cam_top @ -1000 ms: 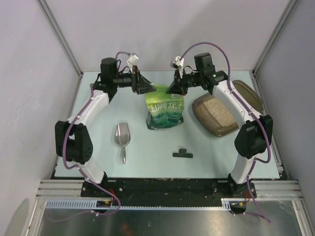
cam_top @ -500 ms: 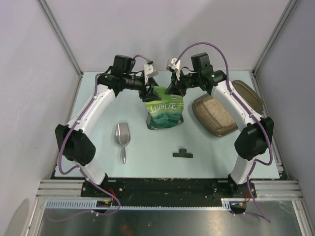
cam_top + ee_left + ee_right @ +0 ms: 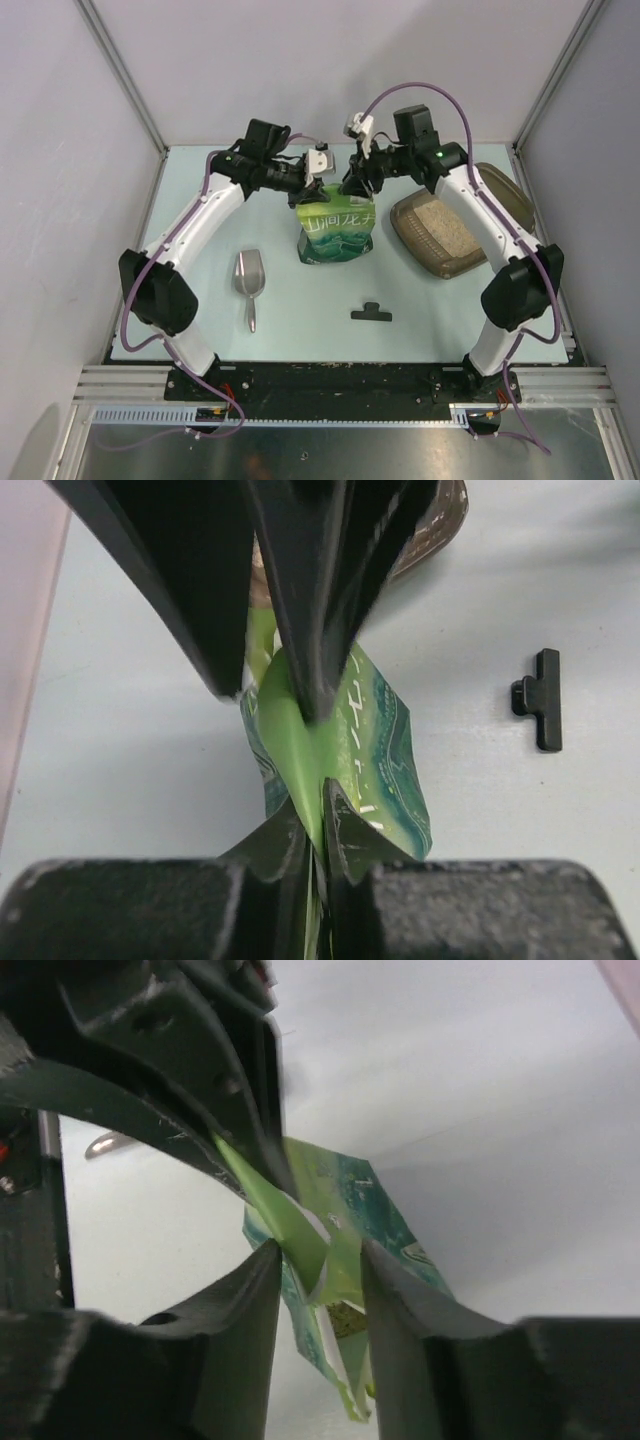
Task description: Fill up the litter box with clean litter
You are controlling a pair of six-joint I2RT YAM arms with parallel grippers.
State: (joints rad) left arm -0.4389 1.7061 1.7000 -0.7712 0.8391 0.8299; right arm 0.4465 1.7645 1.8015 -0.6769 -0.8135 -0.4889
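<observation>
Both grippers were up at the top of the bag (image 3: 335,235), which stood upright mid-table (image 3: 430,320). The left gripper (image 3: 312,830) was clamped tight on the bag's top edge, its fingers nearly touching with only film between. The right gripper (image 3: 320,1260) faced it, jaws at a narrow gap with the crumpled green lip between them. Whether it truly pinched, I couldn't tell. The box (image 3: 445,268) sat just right of the bag, not touching, with litter (image 3: 438,225) across its floor. The scoop (image 3: 247,275) lay left of the bag, the clip (image 3: 371,312) in front.
</observation>
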